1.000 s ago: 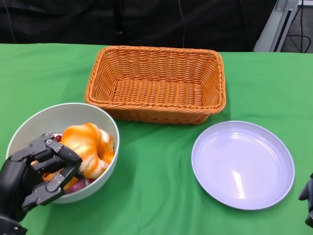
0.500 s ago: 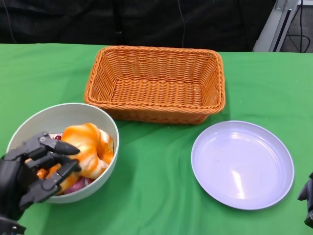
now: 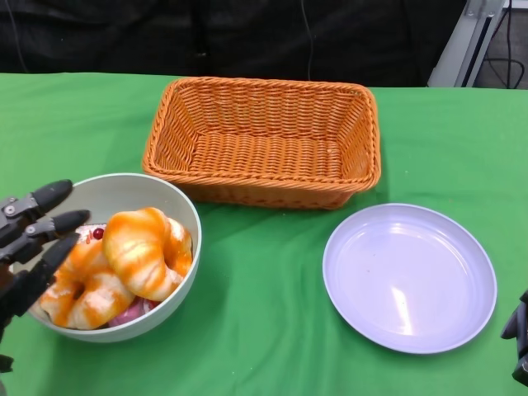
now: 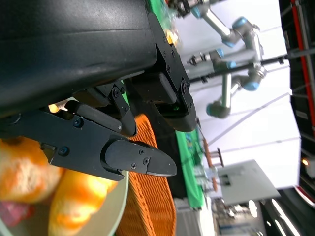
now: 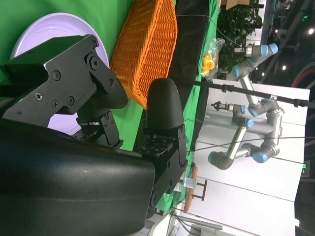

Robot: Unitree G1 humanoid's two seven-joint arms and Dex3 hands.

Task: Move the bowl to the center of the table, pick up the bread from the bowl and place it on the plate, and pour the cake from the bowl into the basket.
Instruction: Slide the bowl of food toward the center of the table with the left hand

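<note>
The pale green bowl point(image 3: 124, 180) sits at the table's front left. It holds two orange glazed bread twists point(image 3: 144, 247) lying over a pink-red cake point(image 3: 132, 313). My left hand point(image 3: 29, 239) is beside the bowl's left rim with its fingers spread, holding nothing. The left wrist view shows its fingers point(image 4: 133, 160) apart above the bread point(image 4: 74, 201). The lilac plate point(image 3: 410, 276) lies bare at the front right. Only an edge of my right hand point(image 3: 518, 338) shows, right of the plate. Its fingers point(image 5: 165, 105) hold nothing in the right wrist view.
A wide orange wicker basket point(image 3: 264, 140) stands behind the bowl and plate, with nothing in it. Green cloth covers the table point(image 3: 264, 272). A bare strip of cloth separates bowl and plate. Robot arms on stands point(image 5: 246, 118) show far off.
My left hand was curled over the bread in the bowl. It has drawn back to the left and spread its fingers, uncovering both bread twists. The right hand has stayed put.
</note>
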